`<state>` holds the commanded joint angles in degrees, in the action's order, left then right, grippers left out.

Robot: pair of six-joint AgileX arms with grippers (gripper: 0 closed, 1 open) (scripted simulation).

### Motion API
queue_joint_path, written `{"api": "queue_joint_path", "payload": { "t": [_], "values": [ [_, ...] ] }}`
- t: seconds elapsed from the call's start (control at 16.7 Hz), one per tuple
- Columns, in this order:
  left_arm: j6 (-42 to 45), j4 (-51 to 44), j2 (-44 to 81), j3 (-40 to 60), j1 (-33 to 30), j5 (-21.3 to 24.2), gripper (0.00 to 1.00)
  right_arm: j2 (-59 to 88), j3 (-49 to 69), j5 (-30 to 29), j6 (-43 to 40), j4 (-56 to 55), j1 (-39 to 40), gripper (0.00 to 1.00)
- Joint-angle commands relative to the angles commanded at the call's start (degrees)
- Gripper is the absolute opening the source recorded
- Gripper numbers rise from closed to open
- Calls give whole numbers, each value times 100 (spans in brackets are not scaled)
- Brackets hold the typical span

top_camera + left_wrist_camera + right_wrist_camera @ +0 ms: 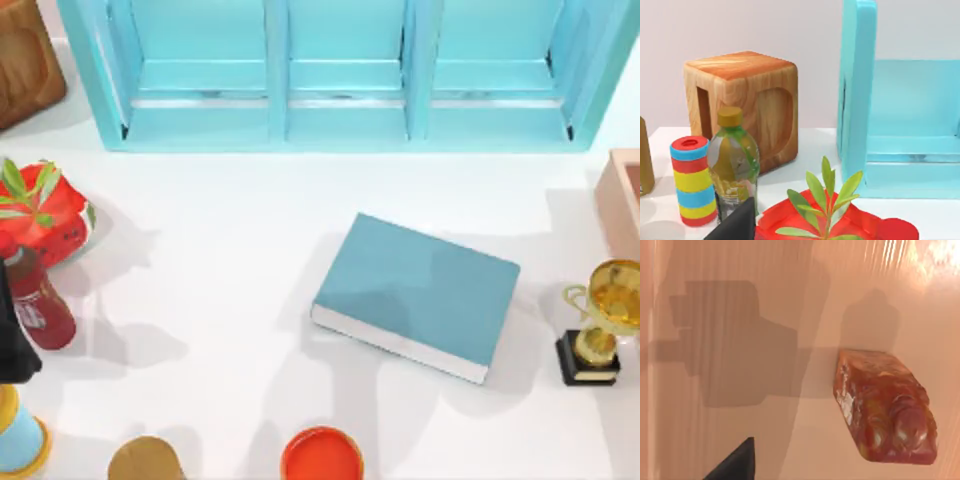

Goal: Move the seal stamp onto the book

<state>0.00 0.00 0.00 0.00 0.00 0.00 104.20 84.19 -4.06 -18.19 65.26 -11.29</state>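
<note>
Stamp [883, 407]: on a pinkish surface under the right wrist camera, ungrasped.
Book [415, 295]: mid-worktop, top bare.
Hands: opening cannot tell.
Risk: the small stamp may slip or tip if pinched off-centre.

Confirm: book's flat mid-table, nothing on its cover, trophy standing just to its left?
Not quite. The trophy stands to the right of the book, near the table's right edge, as the top view shows. The rest holds: the book lies flat mid-table with its teal cover bare.
</note>
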Motion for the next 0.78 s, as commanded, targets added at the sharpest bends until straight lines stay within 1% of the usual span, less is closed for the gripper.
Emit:
{"api": "queue_joint_path", "payload": {
  "t": [0.12,0.24,0.78],
  "values": [
    [0,0,0,0,0,0,100,123,196,280,155,390,-371,100],
    [0,0,0,0,0,0,100,174,282,404,222,555,-531,100],
    [0,0,0,0,0,0,100,133,215,401,217,447,-537,100]
  ]
}}
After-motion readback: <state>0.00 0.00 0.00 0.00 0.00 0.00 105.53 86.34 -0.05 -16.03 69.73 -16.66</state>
